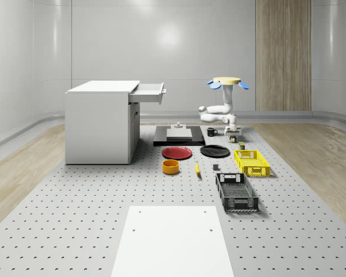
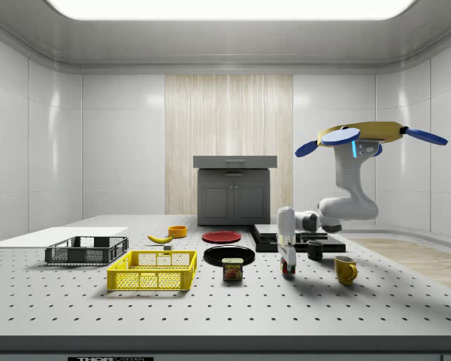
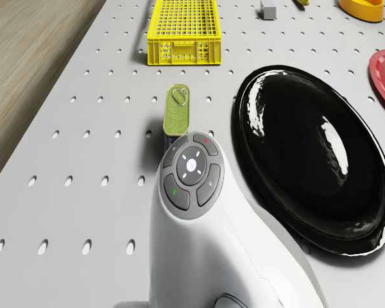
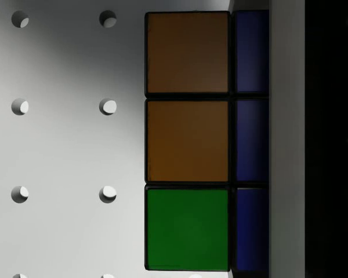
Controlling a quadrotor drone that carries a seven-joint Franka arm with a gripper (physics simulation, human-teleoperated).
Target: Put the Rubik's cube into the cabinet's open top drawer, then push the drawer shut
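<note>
Rubik's cube (image 4: 187, 142): sits on the surface (image 1: 75, 219) directly under the tool; the wrist view looks straight down on a column of orange, orange and green tiles with a blue side next to it.
Tool (image 2: 289, 265): down at surface level, right at the cube, pointing straight down. Can't tell whether it is spread or already pinching the cube.
Arm (image 3: 192, 170): bent down from the drone, with the wrist vertical over the cube.
Drone (image 2: 364, 135): hovers well above the tool and off to one side of it; not resting on anything.
Tin can (image 3: 177, 110): stands just beside the tool, apart from the cube.
Black plate (image 3: 314, 160): near the tool, on its other side from the can.
Yellow mug (image 2: 345, 269): near the tool, roughly below the drone.
Yellow crate (image 2: 152, 271): past the can, farther from the tool.
Top drawer (image 1: 149, 92): pulled open, well apart from the tool and much higher than it.
Cabinet (image 1: 98, 124): far across the surface from the tool.
Step in hand: judged as the grasp; cube not lifted, drawer not yet reached.
Next move calls for: a firm pinch on opposite cube faces, a straight lift clear of the can and plate, then a carry up and across to above the drawer opening. Release inside, then push the drawer front.
</note>
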